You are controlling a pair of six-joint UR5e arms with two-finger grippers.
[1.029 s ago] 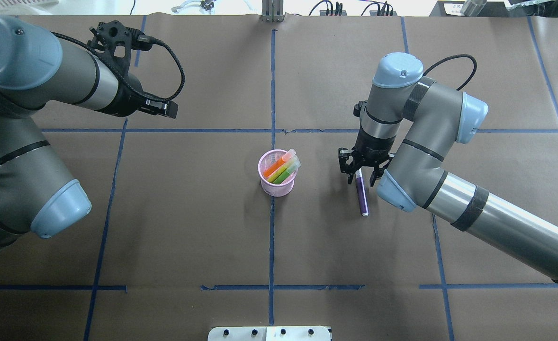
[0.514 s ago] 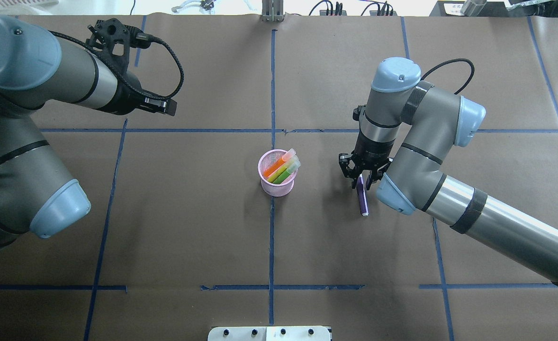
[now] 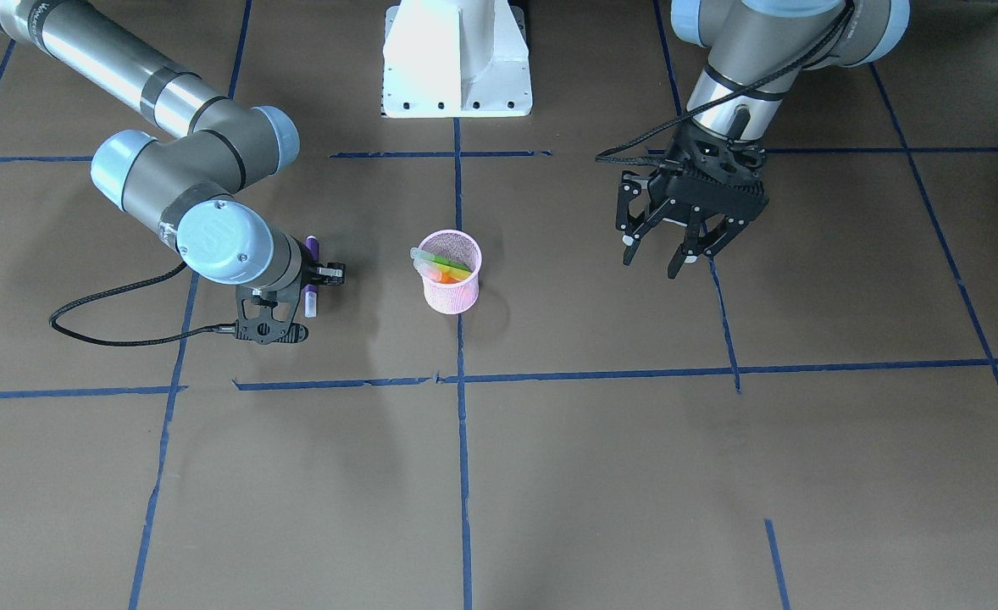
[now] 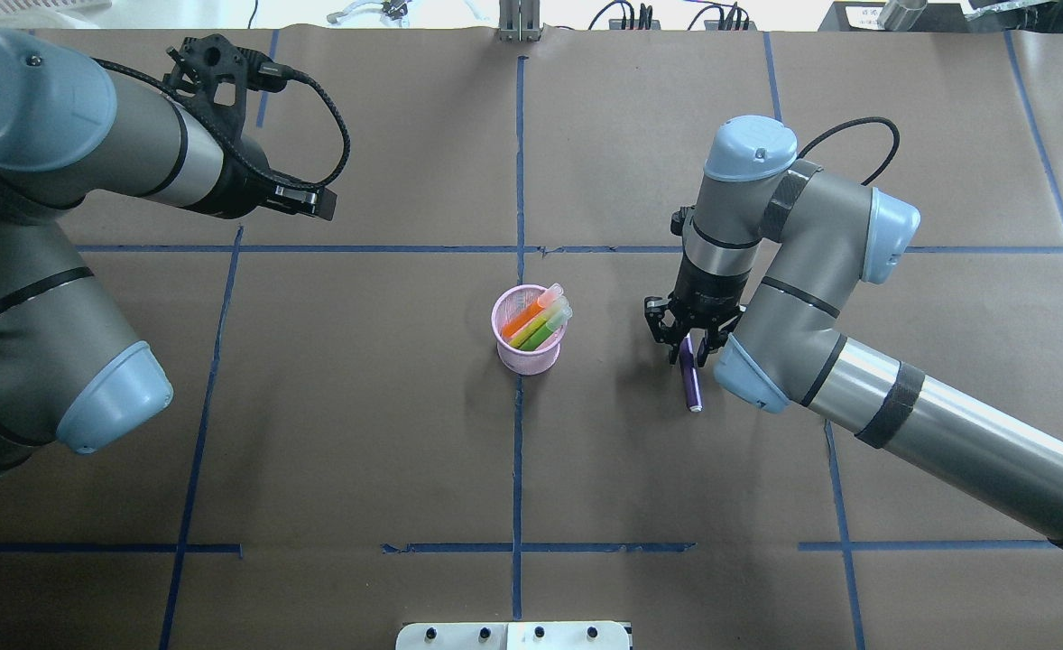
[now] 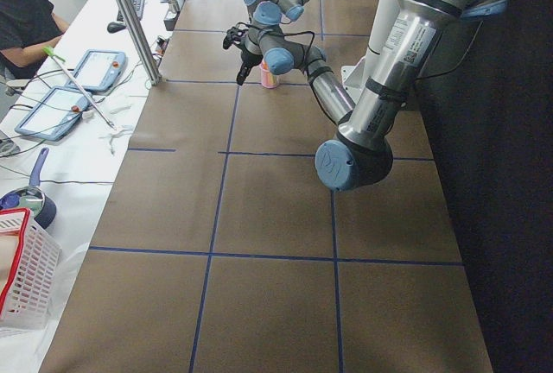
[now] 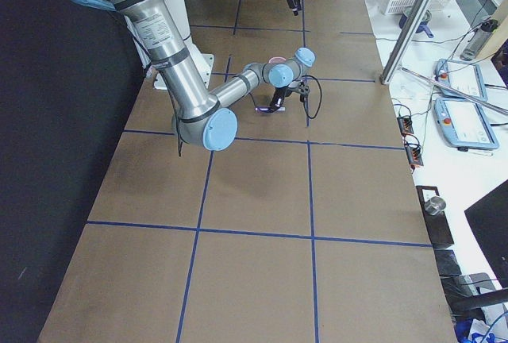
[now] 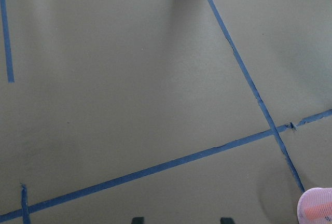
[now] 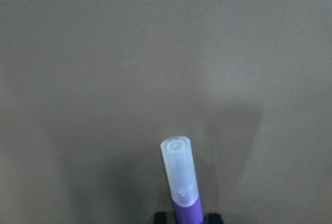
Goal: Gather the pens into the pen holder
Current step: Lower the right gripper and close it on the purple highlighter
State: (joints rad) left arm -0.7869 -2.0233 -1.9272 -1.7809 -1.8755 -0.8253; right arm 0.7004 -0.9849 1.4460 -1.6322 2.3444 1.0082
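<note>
Right gripper (image 4: pixel 687 348) straddles the purple pen (image 4: pixel 693 388), its grip obscured.

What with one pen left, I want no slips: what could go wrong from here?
The right gripper straddles the purple marker pen near its mid-length, but it may still tilt or slip when lifted. The orange pen and green pen jut above the pink wire-mesh pen holder, so the newcomer could snag them.

Bright, even overhead light throws soft, faint shadows on the brown paper-covered table (image 4: pixel 360 406); the right wrist view looks dimmer.
</note>
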